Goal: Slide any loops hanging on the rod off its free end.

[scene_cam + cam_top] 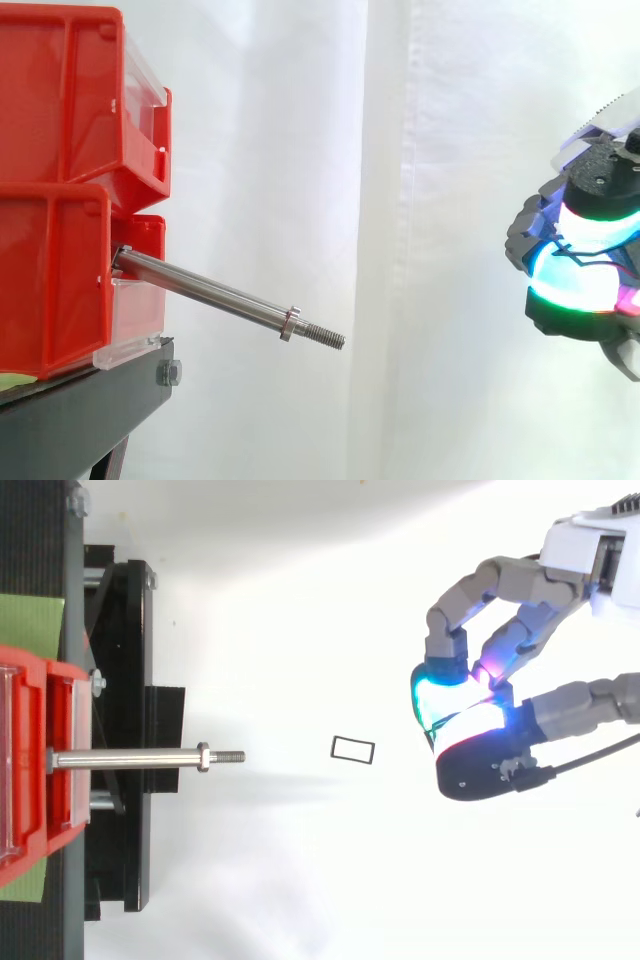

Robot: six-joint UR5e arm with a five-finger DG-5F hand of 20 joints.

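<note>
The stacked red bins (60,200) sit on a black stand (80,410) at the rod's fixed end; I cannot tell what is in them. The robot hand (470,730) hangs well beyond the rod's free end, fingers curled in until the glowing pads meet, with a thin black loop between them. The steel rod (210,290) slopes down from the lower bin to a collar (291,323) and threaded tip, and it looks bare. A small black rectangular loop (353,750) shows from above between the rod's tip and the robot hand, clear of both. It looks light, thin and probably stiff, so a pinch on one side should do.
</note>
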